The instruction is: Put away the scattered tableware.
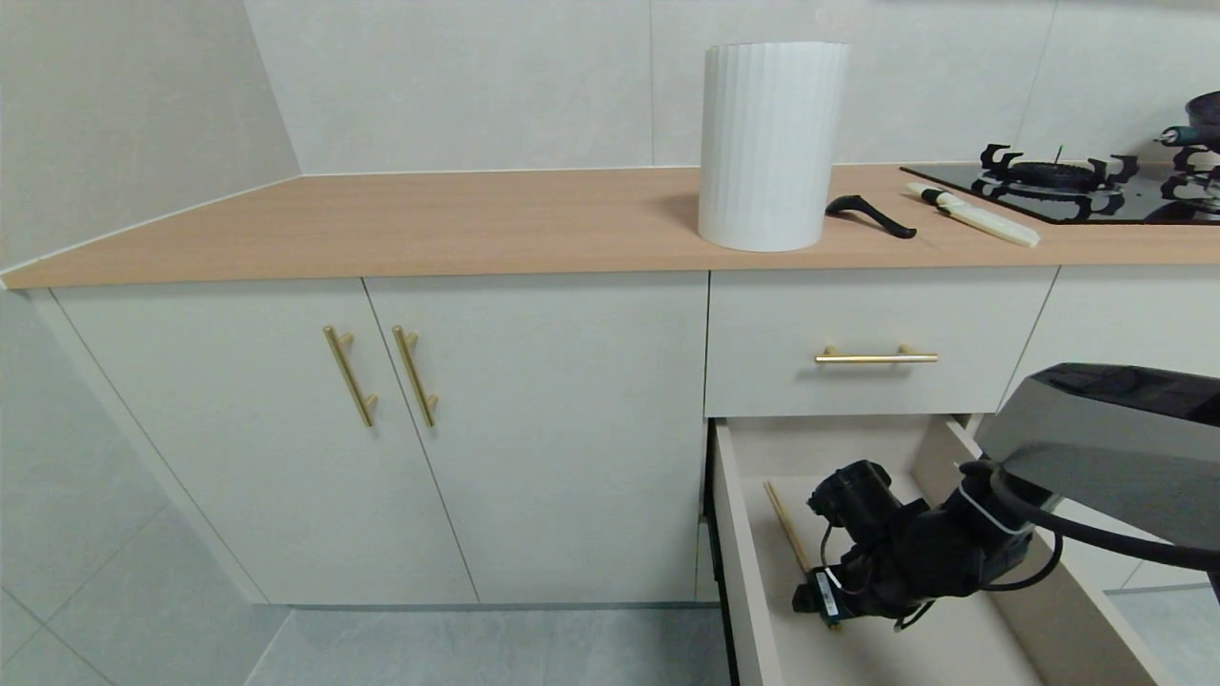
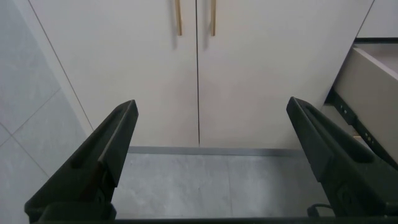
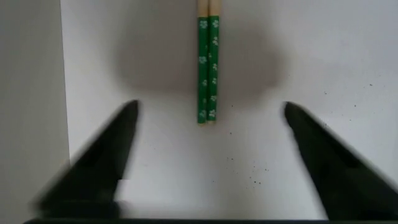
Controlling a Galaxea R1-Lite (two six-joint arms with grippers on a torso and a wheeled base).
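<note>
Right gripper (image 3: 209, 115): fingers spread, grasping nothing, over the chopsticks (image 3: 208, 62), which lie free on the floor of the open drawer (image 1: 743, 543), near its left wall. Lift straight up, clear of the walls, without nudging them. Left gripper (image 2: 211, 115), facing the cabinet doors (image 1: 381, 429), is spread and apparently empty.

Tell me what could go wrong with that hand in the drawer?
The open right gripper hangs over the chopsticks in the drawer; pulling out, it might knock them or bump the wall. A black utensil and a white utensil lie on the counter; shutting the drawer now would leave them out.
</note>
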